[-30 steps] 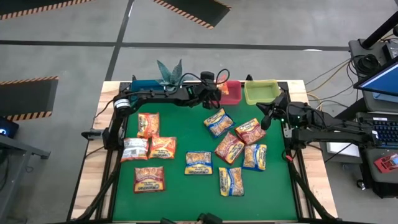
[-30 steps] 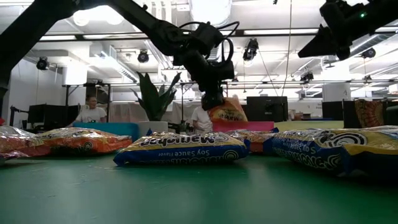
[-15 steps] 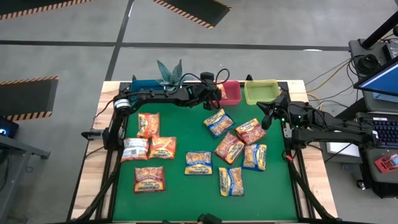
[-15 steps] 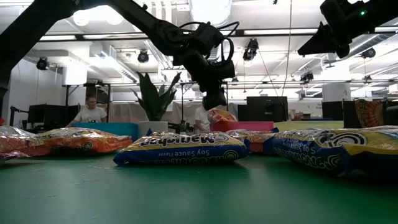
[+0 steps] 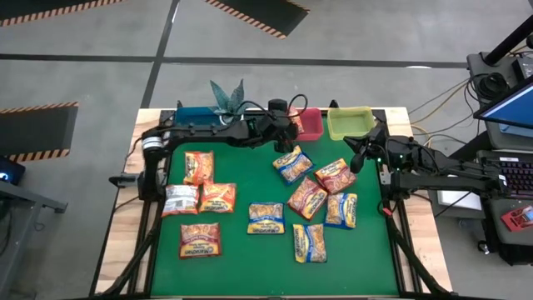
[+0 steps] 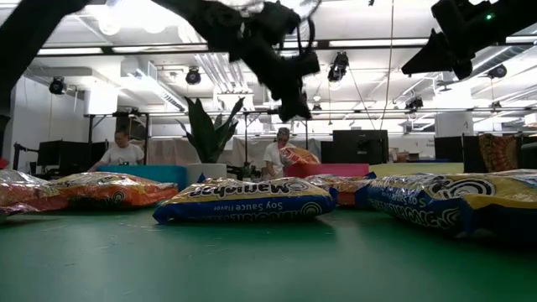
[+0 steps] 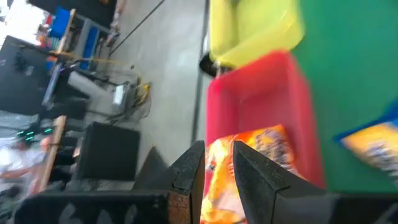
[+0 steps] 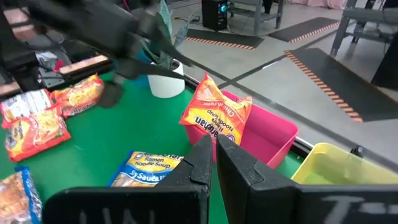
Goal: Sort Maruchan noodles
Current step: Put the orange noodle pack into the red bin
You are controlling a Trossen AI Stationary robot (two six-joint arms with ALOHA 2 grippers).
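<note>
Orange plastic noodle packet (image 8: 214,118) propped upright in the red plastic bin (image 8: 270,134) at the counter's far edge, left gripper (image 6: 294,107) above it with fingers released, right gripper (image 5: 353,160) hovering aside, fingers clenched empty.

Noodle packets (image 5: 266,217): glossy crinkled plastic film. Green table mat (image 5: 250,258): matt, smooth. Red bin (image 8: 264,134): smooth plastic, beside wood table edge (image 5: 125,225).
</note>
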